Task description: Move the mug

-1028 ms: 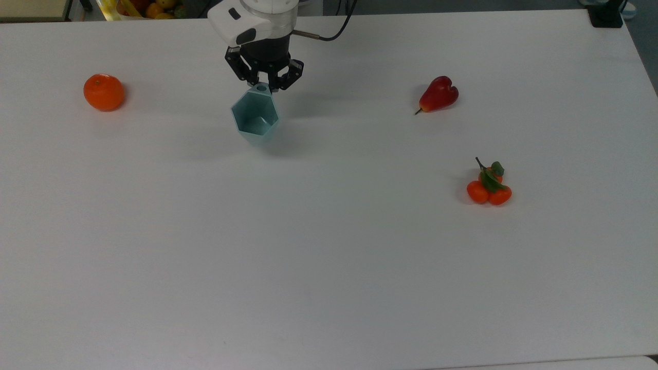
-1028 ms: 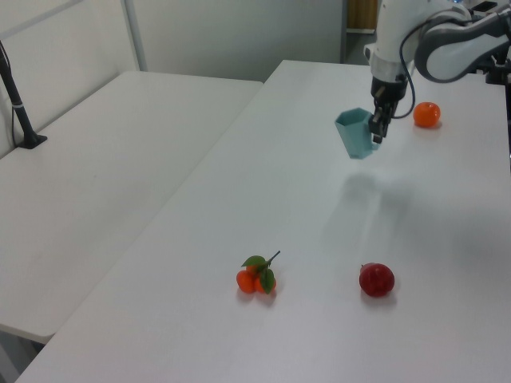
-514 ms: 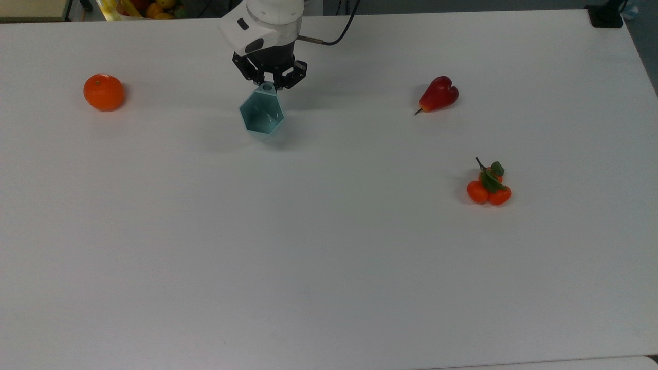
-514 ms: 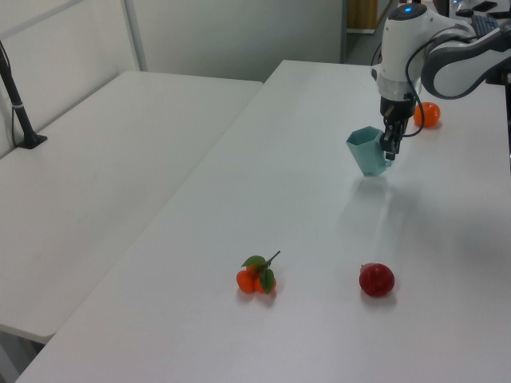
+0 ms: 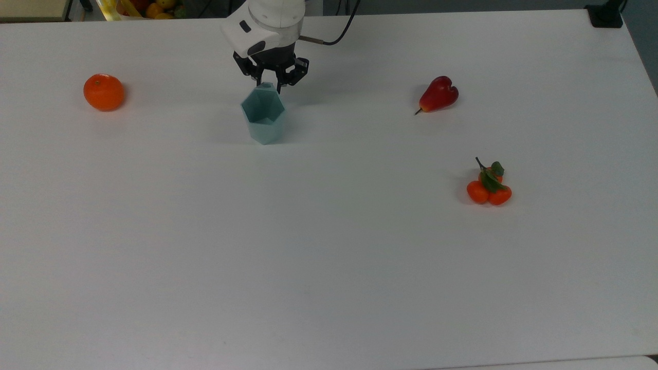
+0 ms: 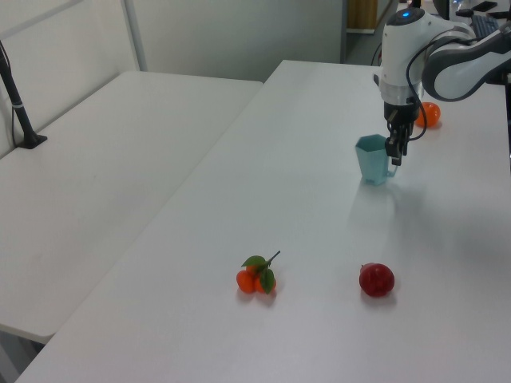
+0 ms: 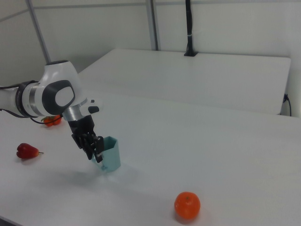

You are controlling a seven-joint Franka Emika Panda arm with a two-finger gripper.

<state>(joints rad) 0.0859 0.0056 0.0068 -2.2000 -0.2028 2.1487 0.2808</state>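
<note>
We have the mug (image 5: 263,119) upright on the table (image 5: 329,257), gripper (image 5: 271,85) opening around its handle; finishing the release and withdrawing remain

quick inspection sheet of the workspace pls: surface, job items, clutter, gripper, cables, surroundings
Surface: white table, bare between items.
Job's things: mug upright on the table.
Clutter: orange, red fruit, small orange fruit cluster with leaves, all apart from the mug.
Gripper: gripper opening around the mug's tab handle.
Cables: black cable off the wrist.
Surroundings: second white table; fruit container past the far edge.
</note>
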